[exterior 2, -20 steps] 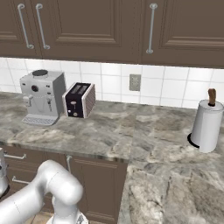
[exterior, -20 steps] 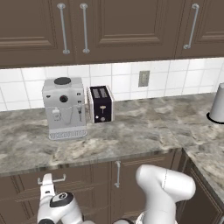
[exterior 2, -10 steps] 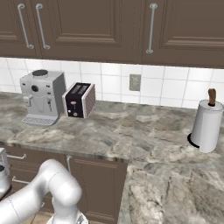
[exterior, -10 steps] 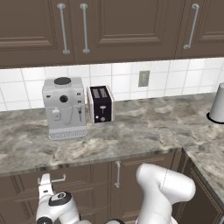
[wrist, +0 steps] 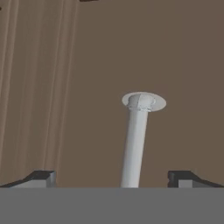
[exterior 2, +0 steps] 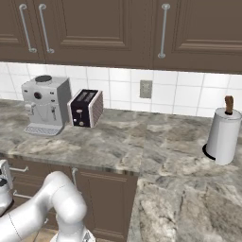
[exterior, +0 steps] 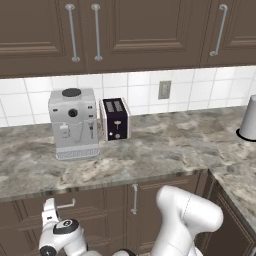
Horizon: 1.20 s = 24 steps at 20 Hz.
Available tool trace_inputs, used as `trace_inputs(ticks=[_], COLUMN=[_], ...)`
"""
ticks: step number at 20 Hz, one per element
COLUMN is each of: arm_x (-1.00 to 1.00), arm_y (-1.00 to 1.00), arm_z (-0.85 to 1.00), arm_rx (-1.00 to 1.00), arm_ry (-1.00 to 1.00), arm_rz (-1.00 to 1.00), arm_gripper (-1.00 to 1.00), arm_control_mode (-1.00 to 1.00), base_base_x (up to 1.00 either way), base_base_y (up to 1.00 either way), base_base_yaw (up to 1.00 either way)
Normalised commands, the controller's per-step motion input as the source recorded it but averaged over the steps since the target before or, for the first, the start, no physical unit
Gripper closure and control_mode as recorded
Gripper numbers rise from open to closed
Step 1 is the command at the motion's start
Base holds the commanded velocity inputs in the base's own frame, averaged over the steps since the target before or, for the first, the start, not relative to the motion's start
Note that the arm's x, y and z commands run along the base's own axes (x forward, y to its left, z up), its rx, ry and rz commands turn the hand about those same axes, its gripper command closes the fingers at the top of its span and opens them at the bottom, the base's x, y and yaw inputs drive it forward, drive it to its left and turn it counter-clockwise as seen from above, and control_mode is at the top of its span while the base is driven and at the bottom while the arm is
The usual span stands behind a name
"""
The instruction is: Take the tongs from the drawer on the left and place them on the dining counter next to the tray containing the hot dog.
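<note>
The jaws [wrist: 111, 177] stand wide open and hold nothing; in the hand view their two dark tips sit on either side of a silver handle [wrist: 136, 140], whose post meets the dark brown wooden front of the drawer [wrist: 65, 87] at a round flange. The handle runs between the tips without touching either. From the left base view the drawer [exterior: 75, 210] lies under the front edge of the table [exterior: 150, 155], left of the white arm [exterior: 185, 220]. On the table a coffee machine [exterior: 73, 123] and a black toaster [exterior: 115, 118] stand side by side near the tiled back edge, and a paper towel roll [exterior 2: 223, 134] stands towards the right end.
</note>
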Motion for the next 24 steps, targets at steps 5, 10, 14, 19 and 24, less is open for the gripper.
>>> trace_inputs(ticks=[5, 10, 14, 19, 24], arm_x=[0.22, 0.26, 0.21, 0.00, 0.00], arm_y=[0.12, 0.05, 0.01, 0.00, 0.00], arm_z=[-0.21, -0.17, -0.10, 0.00, 0.00], arm_rx=[-0.01, 0.00, 0.00, 0.00, 0.00], arm_ry=[0.00, 0.00, 0.00, 0.00, 0.00], arm_rz=[0.00, 0.00, 0.00, 0.00, 0.00], arm_gripper=[-1.00, -1.00, 1.00, 1.00, 1.00], arm_control_mode=[-1.00, -1.00, -1.00, -1.00, -1.00], base_base_x=[0.00, 0.00, 0.00, 0.00, 0.00], base_base_y=[0.00, 0.00, 0.00, 0.00, 0.00], base_base_yaw=[0.00, 0.00, 0.00, 0.00, 0.00])
